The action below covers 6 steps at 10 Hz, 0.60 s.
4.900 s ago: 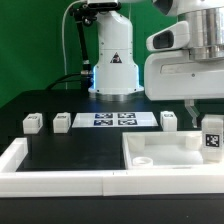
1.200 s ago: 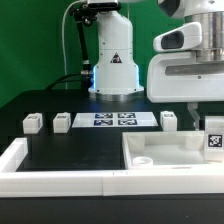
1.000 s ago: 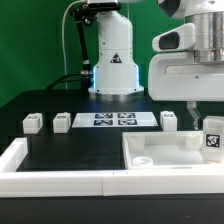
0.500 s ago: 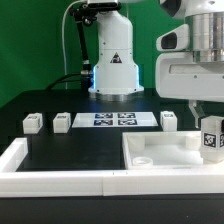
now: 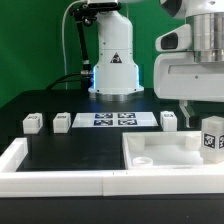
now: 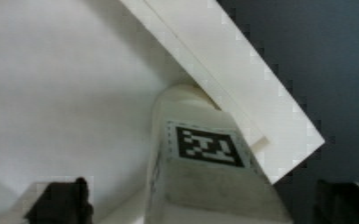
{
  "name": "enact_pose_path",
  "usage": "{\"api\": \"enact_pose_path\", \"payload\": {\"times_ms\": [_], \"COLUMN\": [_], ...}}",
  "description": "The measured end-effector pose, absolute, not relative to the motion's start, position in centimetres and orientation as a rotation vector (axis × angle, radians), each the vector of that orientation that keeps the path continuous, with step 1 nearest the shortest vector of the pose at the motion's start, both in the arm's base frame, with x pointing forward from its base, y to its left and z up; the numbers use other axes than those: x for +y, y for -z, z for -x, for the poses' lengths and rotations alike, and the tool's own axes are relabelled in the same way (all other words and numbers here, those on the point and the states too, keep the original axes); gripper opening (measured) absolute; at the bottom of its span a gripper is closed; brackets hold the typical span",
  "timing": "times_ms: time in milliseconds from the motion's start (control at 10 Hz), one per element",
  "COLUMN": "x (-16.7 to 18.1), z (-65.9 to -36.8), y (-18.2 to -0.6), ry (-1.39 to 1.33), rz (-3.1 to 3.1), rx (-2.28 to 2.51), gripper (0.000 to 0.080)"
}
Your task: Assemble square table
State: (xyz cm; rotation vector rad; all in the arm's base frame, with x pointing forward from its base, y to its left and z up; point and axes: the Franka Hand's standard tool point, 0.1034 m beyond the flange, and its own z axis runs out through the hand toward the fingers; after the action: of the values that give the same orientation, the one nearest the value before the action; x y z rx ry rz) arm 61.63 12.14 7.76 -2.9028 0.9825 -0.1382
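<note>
The square tabletop (image 5: 165, 155) is a white slab lying at the front on the exterior view's right. One tagged white leg (image 5: 210, 137) stands upright at its near right corner, slightly tilted. My gripper (image 5: 207, 113) hangs over this leg with its fingers (image 5: 185, 112) spread on either side, clear of it. In the wrist view the leg (image 6: 208, 150) rises between the two dark fingertips (image 6: 60, 200), which are well apart from it, over the slab (image 6: 69, 90). Three more legs (image 5: 33, 123), (image 5: 61, 122), (image 5: 168, 119) stand in a row behind.
The marker board (image 5: 112, 120) lies flat between the loose legs. The white robot base (image 5: 115, 60) stands behind it. A long white rail (image 5: 60, 180) borders the black surface at the front and on the exterior view's left.
The hand has turned a little. The leg under it now stands slightly turned and tilted; its tag faced square before.
</note>
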Motion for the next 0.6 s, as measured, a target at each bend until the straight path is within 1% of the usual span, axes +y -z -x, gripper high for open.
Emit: {"api": "enact_pose_path", "payload": {"times_ms": [100,600], "x": [12.12,12.12], "z": [-61.74,-61.77], "y": [-7.81,-7.91], "ry": [0.154,0.175], "rz": [2.953,3.088], "rx": [0.825,0.109], "gripper": [0.0642,0.0649]}}
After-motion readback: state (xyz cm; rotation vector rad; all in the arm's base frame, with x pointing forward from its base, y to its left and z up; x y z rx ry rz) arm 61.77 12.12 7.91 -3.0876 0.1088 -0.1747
